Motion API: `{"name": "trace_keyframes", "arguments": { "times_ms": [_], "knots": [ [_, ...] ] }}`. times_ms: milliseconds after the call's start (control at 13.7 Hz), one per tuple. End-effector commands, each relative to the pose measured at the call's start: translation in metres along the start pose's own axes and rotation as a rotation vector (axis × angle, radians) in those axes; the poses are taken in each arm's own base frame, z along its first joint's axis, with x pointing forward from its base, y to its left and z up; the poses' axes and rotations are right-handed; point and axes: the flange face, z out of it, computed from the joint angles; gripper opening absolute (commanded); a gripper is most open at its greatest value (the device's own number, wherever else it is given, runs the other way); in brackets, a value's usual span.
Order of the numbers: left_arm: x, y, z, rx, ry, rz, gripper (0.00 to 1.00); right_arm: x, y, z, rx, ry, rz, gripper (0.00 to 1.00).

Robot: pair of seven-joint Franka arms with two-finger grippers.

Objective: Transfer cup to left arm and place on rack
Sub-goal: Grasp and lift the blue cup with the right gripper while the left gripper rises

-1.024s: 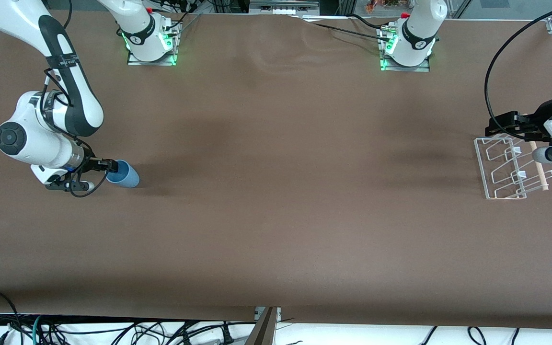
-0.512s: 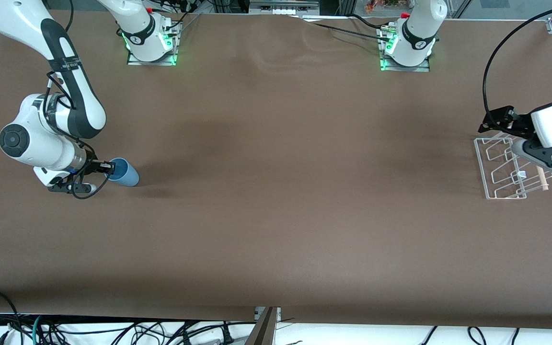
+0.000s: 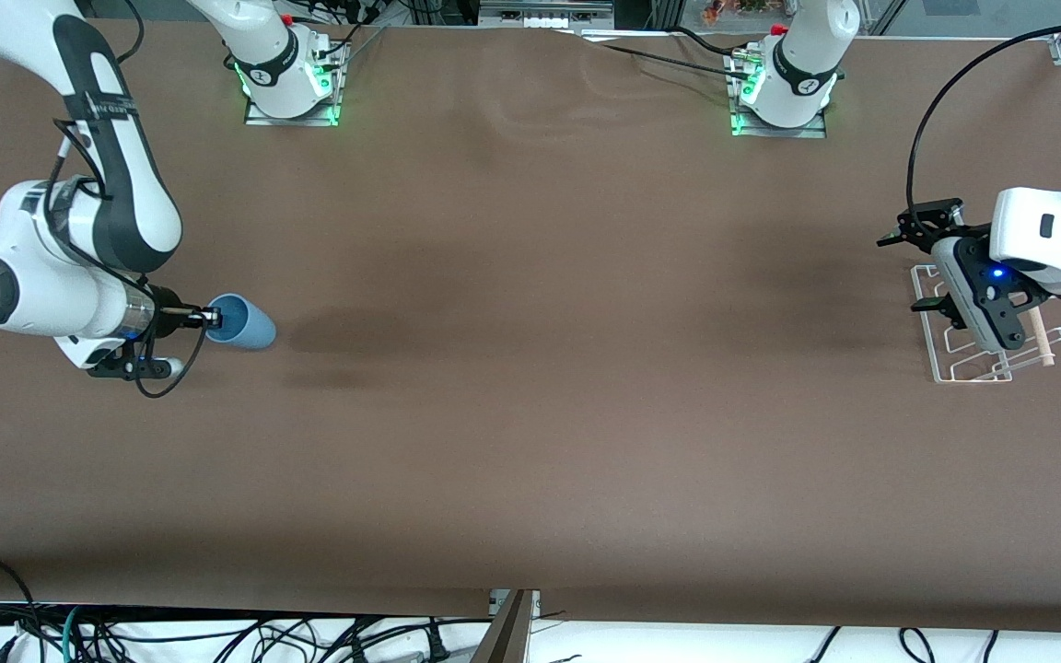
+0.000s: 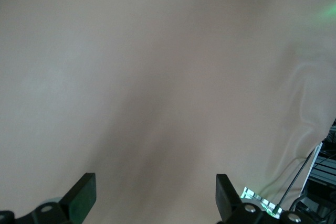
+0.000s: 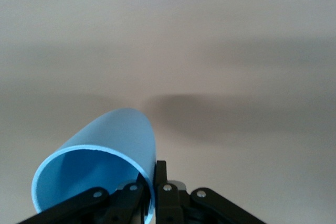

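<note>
The light-blue cup (image 3: 243, 325) lies on its side in my right gripper (image 3: 211, 318), a little above the table at the right arm's end. In the right wrist view the gripper (image 5: 153, 195) is shut on the cup's rim (image 5: 100, 153), with one finger inside and one outside. The open mouth faces the wrist. My left gripper (image 3: 931, 281) hangs open and empty over the white wire rack (image 3: 973, 361) at the left arm's end. The left wrist view shows its two fingertips (image 4: 80, 196) wide apart over bare brown table. The cup and the rack are out of that view.
The rack's wooden rod (image 3: 1043, 343) runs along its side toward the table's end. The left arm's thick black cable loops above the rack (image 3: 917, 147). Both arm bases (image 3: 291, 74) stand at the table's edge farthest from the front camera. Brown table (image 3: 540, 368) lies between the arms.
My right gripper has risen slightly with the cup, whose shadow has drawn away from it. My left wrist has turned and shifted toward the table's middle over the rack.
</note>
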Motion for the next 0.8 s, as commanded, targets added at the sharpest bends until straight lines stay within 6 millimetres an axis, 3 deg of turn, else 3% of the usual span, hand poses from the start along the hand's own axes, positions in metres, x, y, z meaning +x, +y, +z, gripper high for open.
{"name": "trace_keyframes", "arguments": {
  "times_ms": [0,146,439,585,732],
  "knots": [
    [0.011,-0.001,0.007,-0.04,0.095,0.152,1.0,-0.006,-0.052,-0.021,0.134,-0.057,-0.017,0.0],
    [0.018,-0.006,0.016,-0.039,0.154,0.278,1.0,-0.008,-0.074,-0.021,0.305,-0.093,0.041,0.0],
    [0.055,0.009,0.041,-0.035,0.228,0.552,1.0,-0.016,-0.176,-0.017,0.596,-0.142,0.049,0.0],
    [0.075,0.019,0.053,-0.017,0.257,0.588,1.0,-0.023,-0.238,-0.015,0.696,-0.107,0.039,0.0],
    [0.098,0.036,0.06,0.017,0.273,0.621,1.0,-0.03,-0.288,-0.017,0.775,-0.045,0.048,0.0]
  ]
}}
